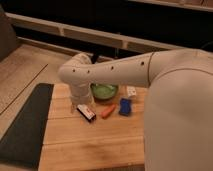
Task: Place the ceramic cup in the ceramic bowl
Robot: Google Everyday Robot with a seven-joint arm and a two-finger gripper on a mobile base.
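The ceramic bowl point(104, 91), glossy green, sits at the far middle of the wooden table point(90, 145), partly covered by my arm. The ceramic cup does not show; the arm may be hiding it. My gripper point(81, 104) hangs below the white wrist just left of the bowl, well above the table. Its tip appears close to a black and white packet point(86, 112).
An orange piece point(107, 111) and a blue object point(125, 106) lie in front of the bowl. A small white card-like box point(131, 91) stands right of the bowl. A dark mat point(25, 125) lies beside the table's left side. My white arm point(125, 70) spans the right.
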